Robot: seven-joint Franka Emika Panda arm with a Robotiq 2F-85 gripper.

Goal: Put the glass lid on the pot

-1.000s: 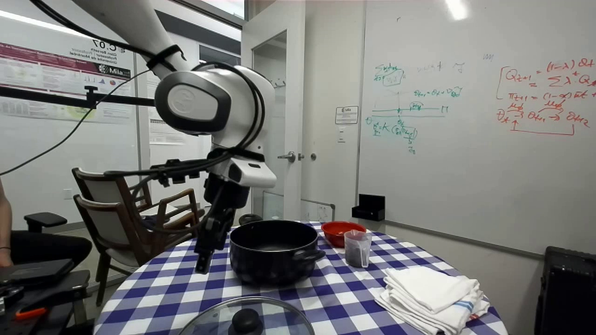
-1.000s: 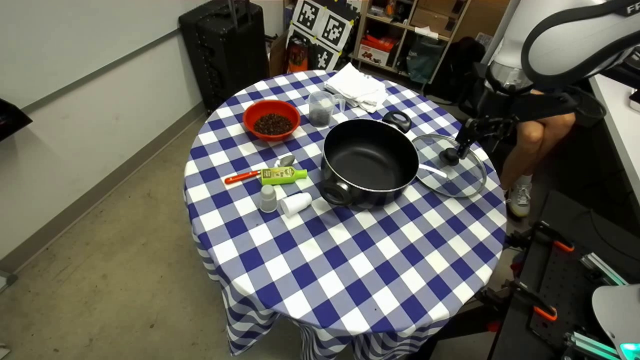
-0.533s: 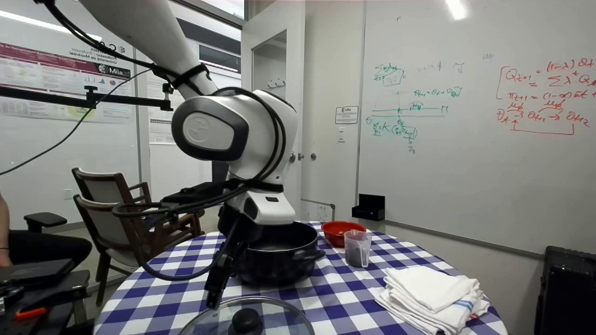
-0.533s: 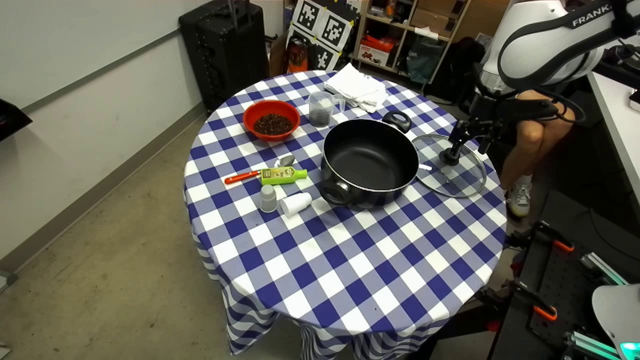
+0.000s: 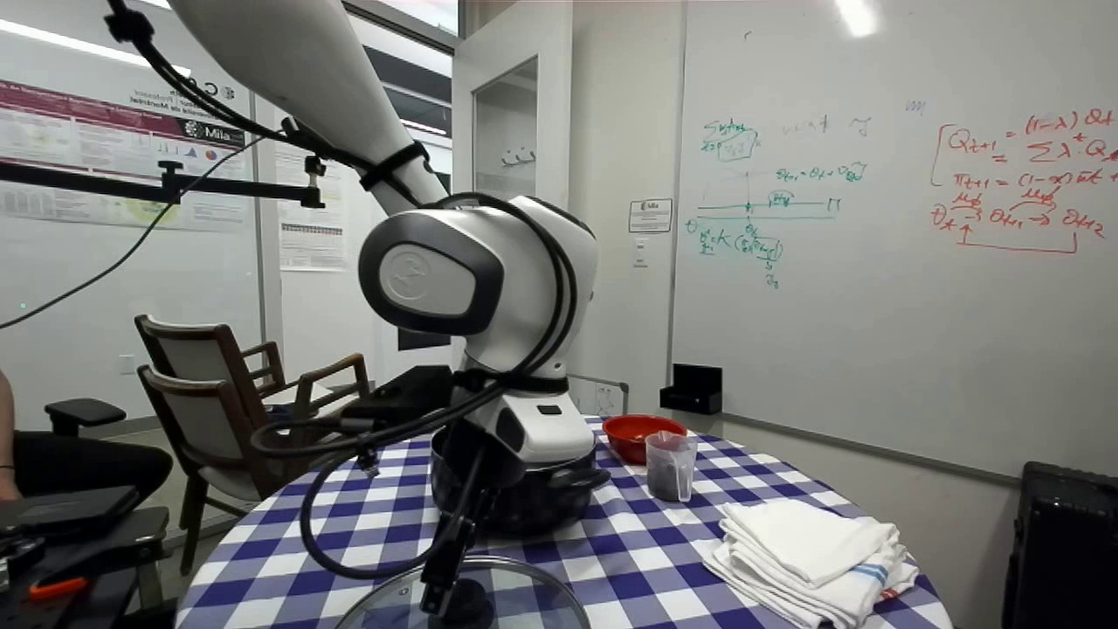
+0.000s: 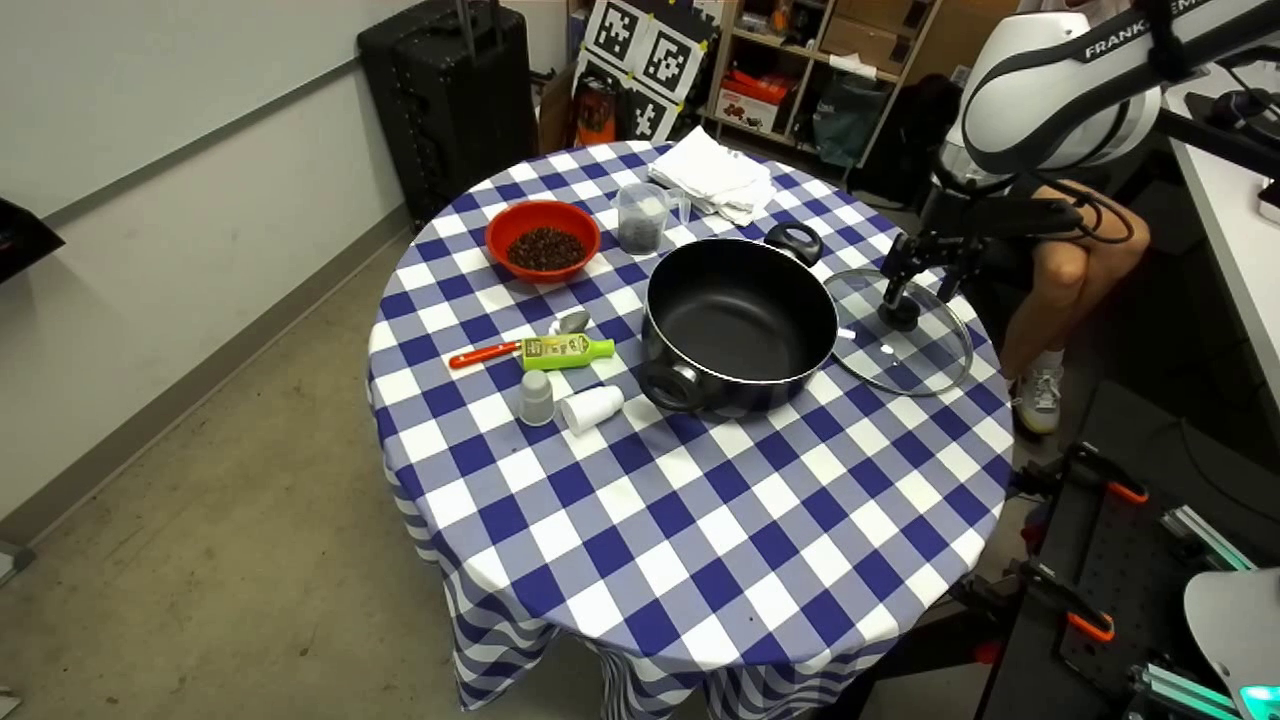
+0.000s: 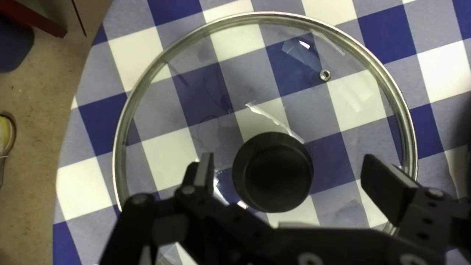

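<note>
The glass lid [image 6: 925,365] lies flat on the checkered table beside the pot. It shows in both exterior views [image 5: 537,598] and in the wrist view [image 7: 250,81], with a metal rim. Its black knob [image 7: 272,173] stands up at the centre. The black pot [image 6: 740,315] is uncovered with nothing visible inside; in an exterior view the pot [image 5: 555,507] is partly behind the arm. My gripper [image 7: 287,162] is open over the lid, with the knob between its fingers in the wrist view, nearer the left finger. In an exterior view the gripper [image 6: 918,292] is at the knob; contact cannot be told.
A red bowl [image 6: 540,212] of dark beans, a clear measuring cup [image 6: 640,225] and folded white cloths [image 6: 712,178] stand around the pot. A green bottle [image 6: 568,351], a red-handled utensil [image 6: 484,355], a white cup [image 6: 593,407] and a grey cup [image 6: 537,398] are on its far side.
The gripper has come down and across to the lid's knob, moving right and downward in an exterior view. The lid and the pot have not moved.
</note>
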